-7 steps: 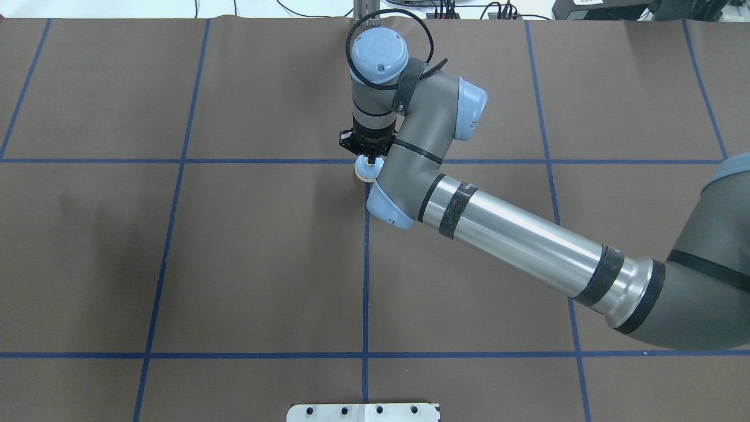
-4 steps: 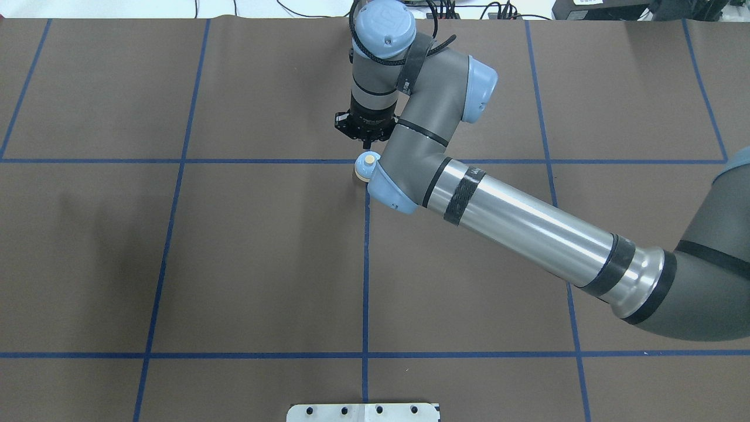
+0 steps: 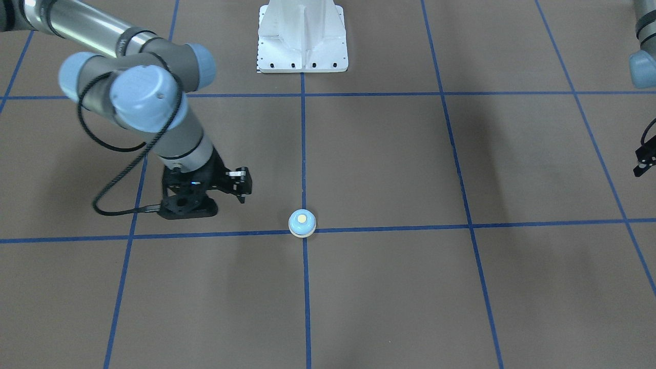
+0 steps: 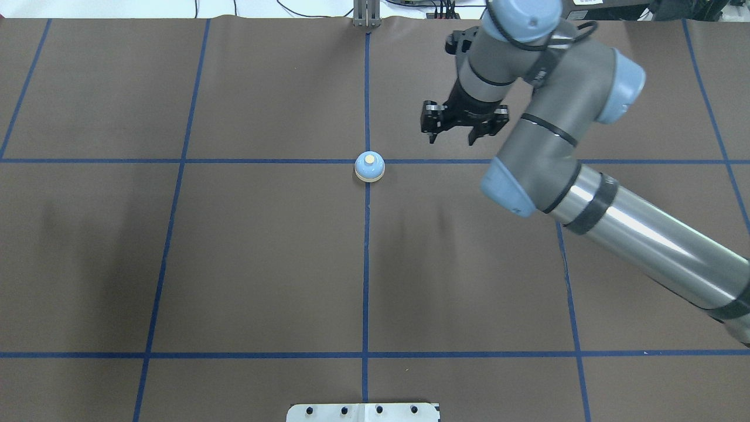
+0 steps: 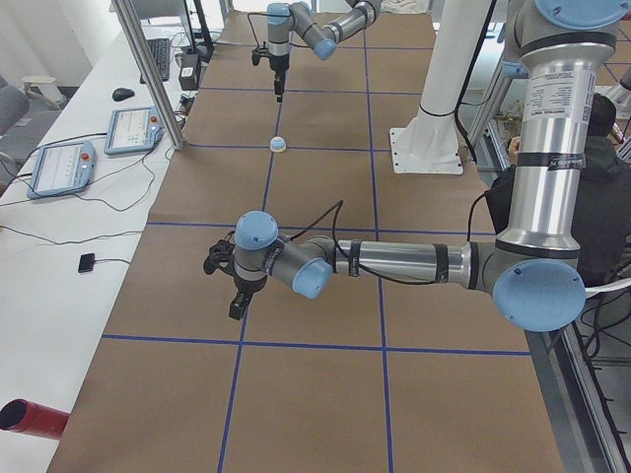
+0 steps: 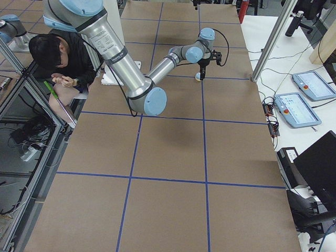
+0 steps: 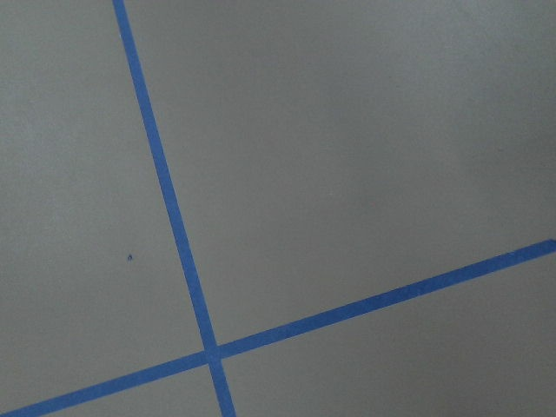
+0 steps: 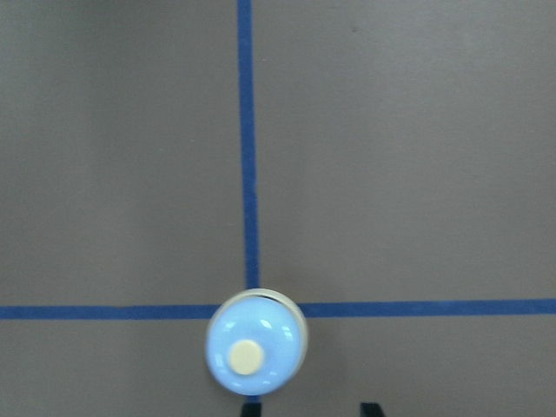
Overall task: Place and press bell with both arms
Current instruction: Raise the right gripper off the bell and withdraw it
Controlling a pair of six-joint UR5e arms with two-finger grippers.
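Note:
The light-blue bell with its cream button stands alone on a crossing of blue tape lines; it also shows in the front view and low in the right wrist view. My right gripper is open and empty, raised above the table to the bell's right and slightly beyond it. In the front view it hangs left of the bell. My left gripper hovers over bare table far from the bell. Only its edge shows in the front view, so I cannot tell whether it is open or shut.
Brown mat with a blue tape grid. The white bolted pedestal stands at the robot's side. An operator sits beside it. Control tablets and a metal post lie past the far edge. A red cylinder lies off the mat.
My right gripper rose off the bell, swung away to the right and now stands open. The bell stays on the tape crossing, now uncovered.

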